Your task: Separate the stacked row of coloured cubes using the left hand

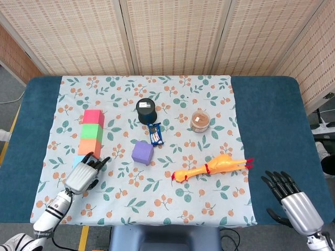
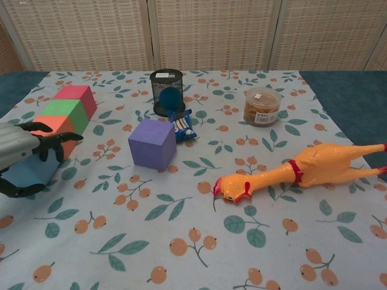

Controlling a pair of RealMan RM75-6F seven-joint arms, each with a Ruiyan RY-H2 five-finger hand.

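Note:
A row of cubes lies at the left of the cloth: pink (image 1: 93, 116), green (image 1: 91, 130), orange (image 1: 89, 147) and light blue (image 1: 78, 160), touching one another. A purple cube (image 1: 142, 152) stands alone to their right, also the purple cube (image 2: 151, 144) in the chest view. My left hand (image 1: 81, 177) hovers at the near end of the row, partly covering the light blue cube (image 2: 27, 173). Its fingers (image 2: 55, 141) are spread and curved and hold nothing. My right hand (image 1: 291, 198) hovers open at the near right, fingers apart.
A black mesh cup (image 1: 146, 111), a small blue snack packet (image 1: 155, 134), a round lidded jar (image 1: 200, 121) and a yellow rubber chicken (image 1: 209, 168) lie on the floral cloth (image 1: 209, 94). Blue table edges (image 1: 272, 125) flank the cloth.

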